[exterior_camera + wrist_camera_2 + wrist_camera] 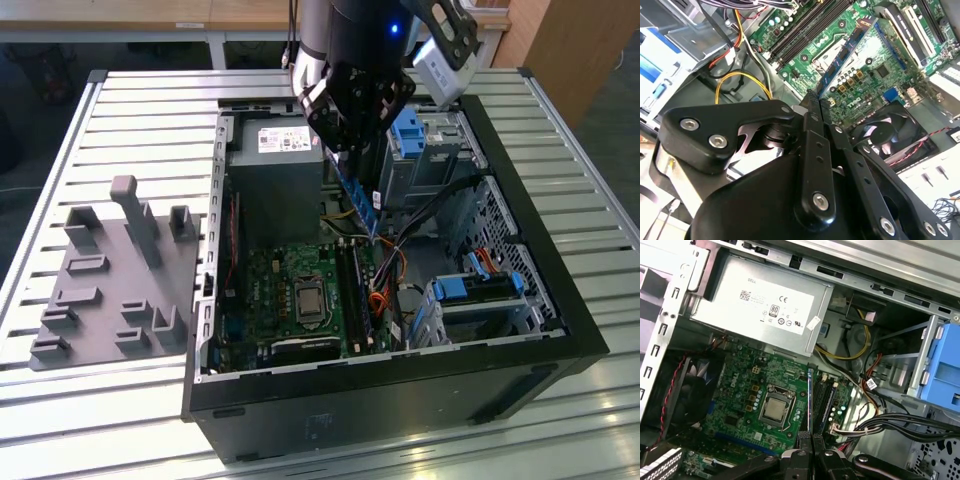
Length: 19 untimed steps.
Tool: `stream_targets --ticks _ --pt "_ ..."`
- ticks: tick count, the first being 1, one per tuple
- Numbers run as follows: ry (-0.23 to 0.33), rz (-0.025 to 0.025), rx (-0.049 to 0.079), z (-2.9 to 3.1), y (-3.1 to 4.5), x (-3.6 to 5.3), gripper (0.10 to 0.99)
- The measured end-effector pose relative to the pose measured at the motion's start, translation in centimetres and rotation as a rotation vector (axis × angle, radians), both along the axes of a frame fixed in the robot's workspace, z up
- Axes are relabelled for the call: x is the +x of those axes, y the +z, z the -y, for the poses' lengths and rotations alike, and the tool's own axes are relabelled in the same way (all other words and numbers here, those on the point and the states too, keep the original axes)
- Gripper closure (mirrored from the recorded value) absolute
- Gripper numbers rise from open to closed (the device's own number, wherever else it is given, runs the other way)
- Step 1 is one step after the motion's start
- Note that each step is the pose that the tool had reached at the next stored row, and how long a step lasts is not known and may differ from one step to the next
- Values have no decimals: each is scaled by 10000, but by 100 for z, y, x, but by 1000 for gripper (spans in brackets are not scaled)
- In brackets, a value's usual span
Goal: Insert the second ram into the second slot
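Second ram (361, 203) between fingers (813, 131), above motherboard (262, 290)

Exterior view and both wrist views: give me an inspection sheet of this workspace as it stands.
Surface: slatted metal table, carrying the open computer case.
Job's things: second ram held tilted above the motherboard, not seated in the ram slots.
Clutter: grey fixture with posts, on the table at the exterior view's left.
Grippers: gripper shut on the ram's end.
Cables: black bundle crossing the case; yellow wires beside the board.
Surroundings: wooden desk behind the table.
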State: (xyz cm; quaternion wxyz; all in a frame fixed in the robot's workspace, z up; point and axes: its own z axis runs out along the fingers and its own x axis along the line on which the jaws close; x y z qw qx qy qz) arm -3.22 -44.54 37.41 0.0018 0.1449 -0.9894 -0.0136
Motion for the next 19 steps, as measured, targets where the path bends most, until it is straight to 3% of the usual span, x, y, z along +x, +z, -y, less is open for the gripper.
stream_targets --ticks 19 --pt "-982 0 -1 0 -2 0 957"
